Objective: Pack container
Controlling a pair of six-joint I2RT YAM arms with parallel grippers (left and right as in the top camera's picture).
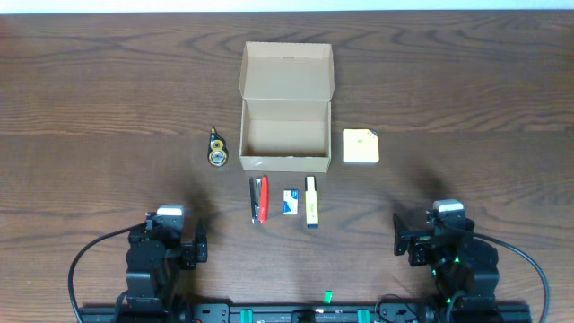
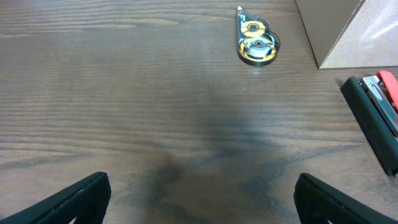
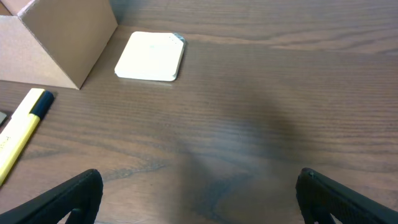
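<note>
With the left fingers (image 2: 68, 200) and right fingers (image 3: 348, 198) held apart and empty, the open box (image 1: 284, 162), ahead and between them, could be knocked askew if the stapler (image 1: 259, 199) just before it is overreached.

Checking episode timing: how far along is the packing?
Done: tan cardboard box stands lid-open, looks empty. In hand: nothing; left gripper and right gripper both open. Left: clear round tape dispenser, red-black stapler, small white-blue packet, yellow highlighter, pale yellow sticky-note pad, all outside it.
</note>
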